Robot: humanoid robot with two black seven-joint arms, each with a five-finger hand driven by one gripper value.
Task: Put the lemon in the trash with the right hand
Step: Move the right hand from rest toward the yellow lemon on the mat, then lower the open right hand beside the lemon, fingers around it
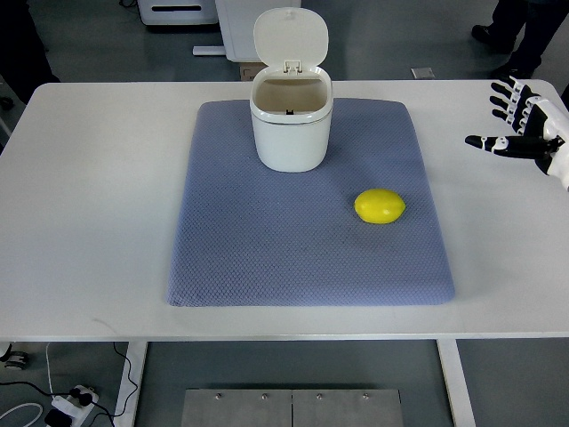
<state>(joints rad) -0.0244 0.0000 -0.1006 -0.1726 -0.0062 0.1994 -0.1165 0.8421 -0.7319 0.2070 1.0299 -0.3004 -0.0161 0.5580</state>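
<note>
A yellow lemon [380,205] lies on the blue-grey mat [267,249], right of its middle. A white trash bin [291,121] stands upright at the mat's far middle, its lid [291,37] flipped open and the inside bare. My right hand [520,120] is at the right edge over the white table, well to the right of the lemon and apart from it. Its fingers are spread and hold nothing. My left arm does not show.
The white table [89,196] reaches the front edge near the bottom. A person's feet [498,40] stand on the floor beyond the far right. White furniture [236,27] stands behind the bin. Cables [53,400] lie on the floor at bottom left.
</note>
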